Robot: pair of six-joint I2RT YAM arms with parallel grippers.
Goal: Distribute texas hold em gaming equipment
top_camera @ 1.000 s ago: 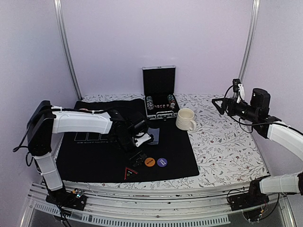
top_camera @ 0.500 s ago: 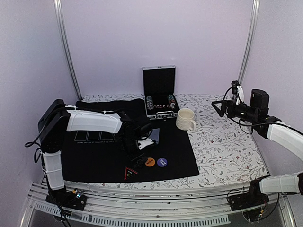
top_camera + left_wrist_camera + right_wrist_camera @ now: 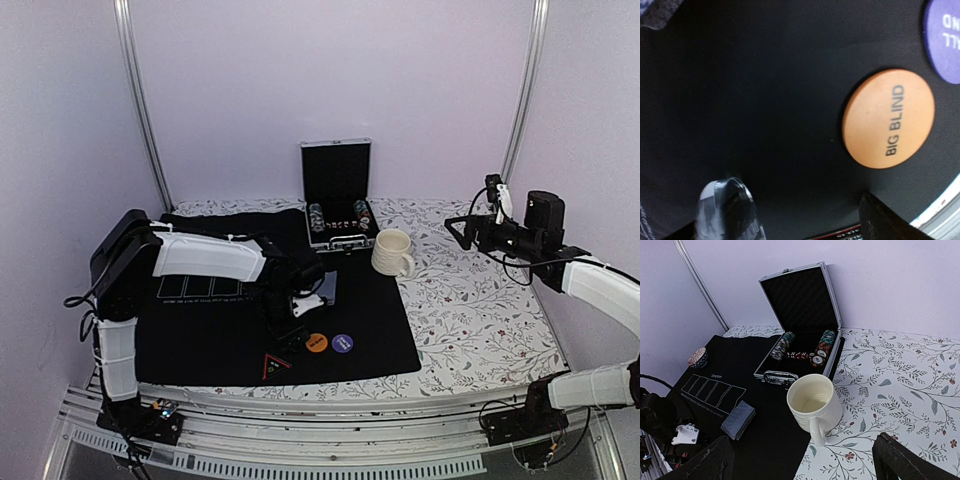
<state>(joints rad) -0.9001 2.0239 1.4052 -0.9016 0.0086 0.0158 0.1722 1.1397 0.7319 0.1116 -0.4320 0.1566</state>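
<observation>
Above, the top external view. A black mat [image 3: 370, 310] covers the left part of the flower-patterned desk [image 3: 480, 310]. The left hand [image 3: 292, 340] hangs low over the mat, just left of the orange button [image 3: 316, 343]. The purple button [image 3: 342, 343] lies just right of the orange one. A deck of cards [image 3: 325, 288] rests on the mat behind the left hand. An open metal case [image 3: 338, 200] stands at the back, with a cream mug [image 3: 392, 252] to its right. The right hand [image 3: 462, 228] is raised over the right side of the desk, well apart from all of these.

Left wrist view. The left hand [image 3: 805, 220] is open: its fingers [image 3: 730, 212] stand wide apart with only bare mat [image 3: 740, 100] between them, holding nothing. The orange button [image 3: 888, 118], lettered BIG BLIND, lies flat ahead; the purple button [image 3: 945, 40] is cut by the frame edge.

Right wrist view. The right hand [image 3: 805, 457] is fully open and holds nothing. The mug [image 3: 812, 405] stands upright before it. Poker chips [image 3: 826, 342] sit in rows inside the case [image 3: 800, 300]. The deck [image 3: 738, 420] lies on the mat [image 3: 740, 365] beside printed card outlines [image 3: 715, 392].
</observation>
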